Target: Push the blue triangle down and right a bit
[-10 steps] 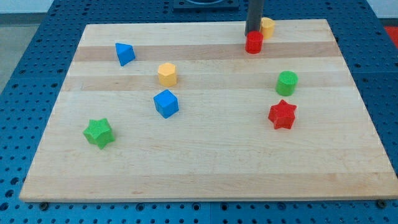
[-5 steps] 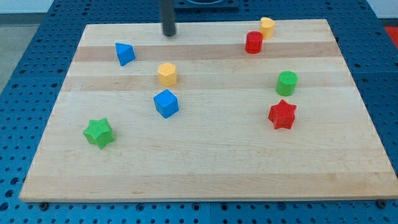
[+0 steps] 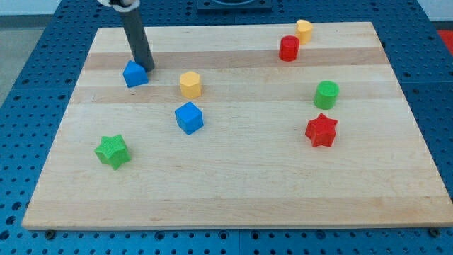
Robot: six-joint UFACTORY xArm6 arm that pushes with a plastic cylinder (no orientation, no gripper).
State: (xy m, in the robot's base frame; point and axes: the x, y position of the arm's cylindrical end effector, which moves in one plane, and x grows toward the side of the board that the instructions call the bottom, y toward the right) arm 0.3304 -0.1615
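The blue triangle (image 3: 134, 74) lies on the wooden board (image 3: 233, 177) at the upper left. My tip (image 3: 147, 68) stands right against the triangle's upper right side, touching it or nearly so. The dark rod rises from there toward the view's top left.
A yellow hexagonal block (image 3: 190, 84) lies right of the triangle and a blue cube (image 3: 189, 117) below that. A green star (image 3: 112, 151) is at the lower left. A red cylinder (image 3: 288, 49), a yellow block (image 3: 304, 30), a green cylinder (image 3: 326, 94) and a red star (image 3: 320, 130) are on the right.
My tip swept left from the red cylinder along the top edge, then came down to the blue triangle. The triangle shifted slightly down and left.
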